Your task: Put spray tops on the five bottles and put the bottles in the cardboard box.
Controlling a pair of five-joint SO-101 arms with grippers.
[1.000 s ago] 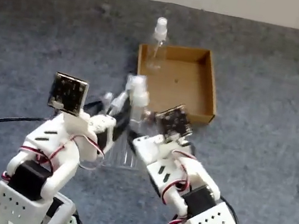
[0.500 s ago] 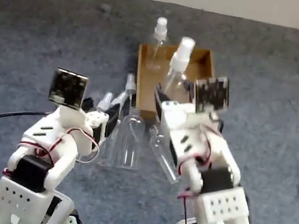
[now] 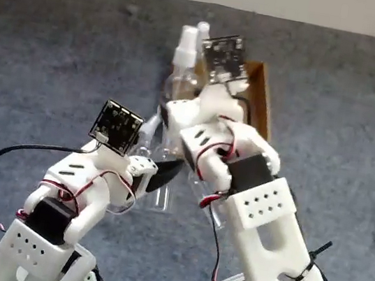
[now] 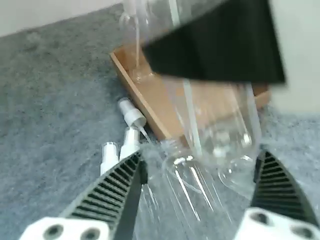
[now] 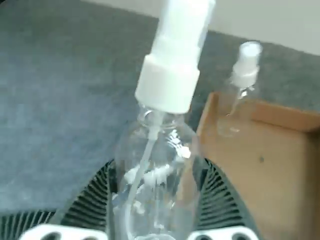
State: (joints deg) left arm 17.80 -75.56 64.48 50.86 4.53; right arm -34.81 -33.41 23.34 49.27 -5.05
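Overhead, the right gripper (image 3: 174, 102) is clamped round a clear plastic bottle with a white spray top (image 3: 184, 59). The bottle is held nearly upright at the left wall of the shallow brown cardboard box (image 3: 267, 110). A second capped clear bottle (image 3: 202, 31) stands at the box's far left corner. The left gripper (image 3: 162, 177) hangs well short of the box's near wall, jaws parted. Below it, uncapped clear bottles (image 3: 162, 204) lie on the grey carpet (image 3: 45, 55).

From the left wrist, the left gripper (image 4: 200, 161) is spread wide and holds nothing, with the uncapped clear bottles (image 4: 187, 182) below it. Loose white spray tops (image 4: 131, 117) lie just outside the box's (image 4: 145, 102) left wall.

From the right wrist, the right gripper (image 5: 157, 197) presses both sides of the bottle's body (image 5: 155, 165), spray top uppermost. The box (image 5: 272, 165) lies just beyond the bottle, with bare floor beside the second capped clear bottle (image 5: 241, 95).

The coming move likely turns on this: the held bottle's long axis is close to vertical and the box interior lies just across the wall from it. The right arm is by far the nearer. It probably needs a short carry over the wall and then a descent clear of the standing bottle.
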